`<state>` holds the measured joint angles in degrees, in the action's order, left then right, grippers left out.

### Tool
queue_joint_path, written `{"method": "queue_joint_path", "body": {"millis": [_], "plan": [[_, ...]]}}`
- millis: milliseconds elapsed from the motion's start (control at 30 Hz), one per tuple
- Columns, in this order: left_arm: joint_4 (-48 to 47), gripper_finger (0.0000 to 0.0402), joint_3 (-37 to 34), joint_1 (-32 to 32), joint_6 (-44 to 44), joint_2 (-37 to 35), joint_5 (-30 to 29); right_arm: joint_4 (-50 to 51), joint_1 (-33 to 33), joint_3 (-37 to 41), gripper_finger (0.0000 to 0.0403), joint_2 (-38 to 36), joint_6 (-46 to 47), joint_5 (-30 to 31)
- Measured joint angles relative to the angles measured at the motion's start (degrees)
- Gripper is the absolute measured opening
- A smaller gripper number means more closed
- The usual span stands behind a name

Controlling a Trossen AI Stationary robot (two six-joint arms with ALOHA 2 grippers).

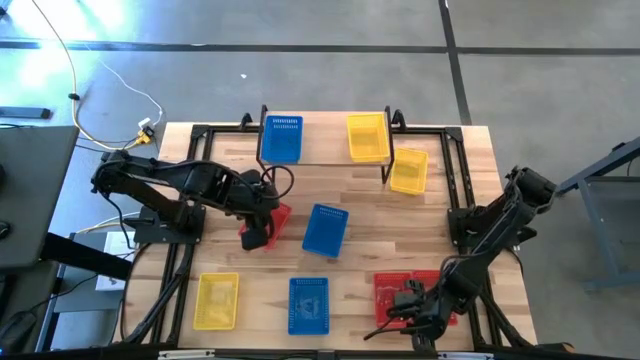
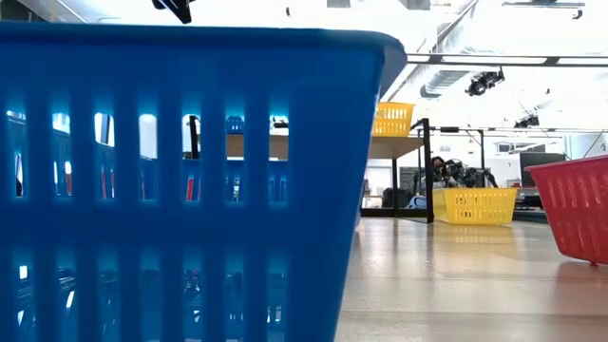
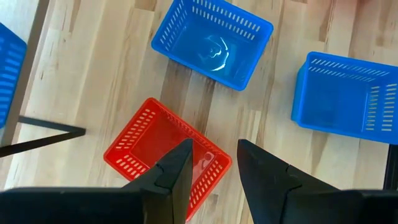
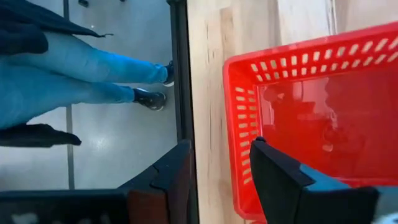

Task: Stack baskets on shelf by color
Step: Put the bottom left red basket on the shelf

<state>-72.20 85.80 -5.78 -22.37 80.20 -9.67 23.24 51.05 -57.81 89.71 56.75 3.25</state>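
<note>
**Fingers spread over two red baskets**

Fingers first: we see the left gripper (image 3: 211, 180) hanging over the left part of the tabletop (image 1: 350, 190) with its two dark fingers (image 3: 177, 174) parted and nothing between them. Directly below them sits a red basket (image 3: 165, 146), mouth up and turned at an angle to the planks; from above, this gripper (image 1: 262, 232) covers most of that basket (image 1: 282, 213).

The right gripper (image 4: 221, 174) is at the tabletop's near right corner, fingers (image 4: 277, 177) partly open, one on each side of the end wall of another red basket (image 4: 323, 112). We cannot tell whether they touch the wall. In the high view this gripper (image 1: 408, 300) lies over red baskets (image 1: 395, 290) there; how many are nested we cannot tell.

Moving outward, a blue basket (image 1: 325, 229) lies just beside the left gripper, turned slightly. Along the near edge stand a yellow basket (image 1: 217, 300) and a second blue basket (image 1: 309, 304).

At the far side, the shelf (image 1: 325, 160) carries a third blue basket (image 1: 281, 138) at its left end and a second yellow basket (image 1: 367, 136) towards its right. A third yellow basket (image 1: 409, 170) rests on the tabletop just beside the shelf's right end.

Beyond the tabletop's edge, the right wrist view shows a person's legs (image 4: 74, 74) on the floor.
</note>
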Motion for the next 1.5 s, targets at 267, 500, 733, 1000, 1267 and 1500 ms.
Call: {"method": "queue_joint_path", "body": {"millis": [267, 500, 733, 1000, 1267, 1500], "plan": [[0.0, 0.0115, 0.0, 0.0, 0.0, 0.0, -0.07, -1.7, 0.0, 0.6, 0.0149, 0.01, -3.92, 2.8], [0.0, 0.0115, 0.0, 0.0, 0.0, 0.02, -0.2, -3.66, 0.0, 0.6, 0.0149, 4.71, -4.74, 0.54], [0.0, 0.0115, -0.02, 0.0, 0.0, 0.02, -0.2, -3.45, -0.02, -0.66, 0.0149, 9.72, -4.17, -0.56], [0.02, 0.0115, -0.02, 0.0, -0.02, 0.02, -0.71, 1.57, -0.02, -4.24, 0.0075, 11.34, -1.35, -1.01], [0.02, 0.0115, -0.02, 1.01, -2.52, 0.02, -4.95, 8.74, -0.73, -11.52, 0.0014, 11.34, -2.87, -2.35], [0.02, 0.0115, -0.02, 4.14, -1.69, 0.02, -6.38, 19.79, -3.61, -20.63, 0.0002, 11.32, -6.46, -2.21]]}}
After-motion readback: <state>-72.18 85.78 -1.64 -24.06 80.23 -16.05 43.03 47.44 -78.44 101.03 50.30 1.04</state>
